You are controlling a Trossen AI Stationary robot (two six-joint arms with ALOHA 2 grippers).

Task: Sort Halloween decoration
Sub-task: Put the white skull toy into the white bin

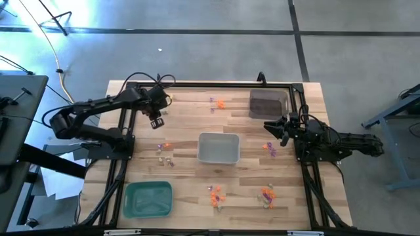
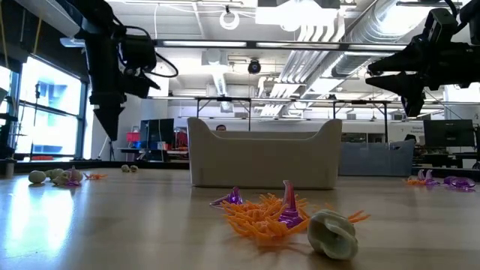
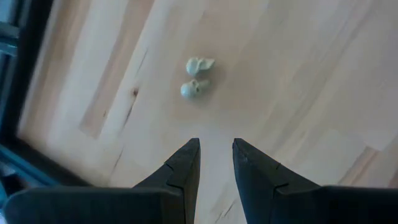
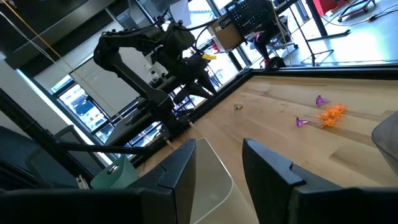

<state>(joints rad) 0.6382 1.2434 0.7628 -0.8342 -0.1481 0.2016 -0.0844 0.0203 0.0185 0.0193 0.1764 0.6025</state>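
The Halloween decoration lies scattered on the wooden table: orange and purple trinkets (image 1: 218, 103) near the far edge, purple ones (image 1: 270, 148) at right, a small cluster (image 1: 164, 154) at left, and orange clumps (image 1: 215, 195) near the front. My left gripper (image 1: 155, 119) hangs above the far left of the table, open by a narrow gap (image 3: 216, 149). Two pale trinkets (image 3: 196, 78) rest on the wood just beyond its fingertips. My right gripper (image 1: 272, 128) hovers open (image 4: 219, 149) at right, between the dark tray (image 1: 268, 103) and the grey tray (image 1: 218, 148).
A green tray (image 1: 148, 198) sits at the near left corner. A black frame rail (image 1: 210, 84) runs around the table's edges. In the low view, an orange and purple clump with a pale trinket (image 2: 289, 217) lies in front of the grey tray (image 2: 262, 154).
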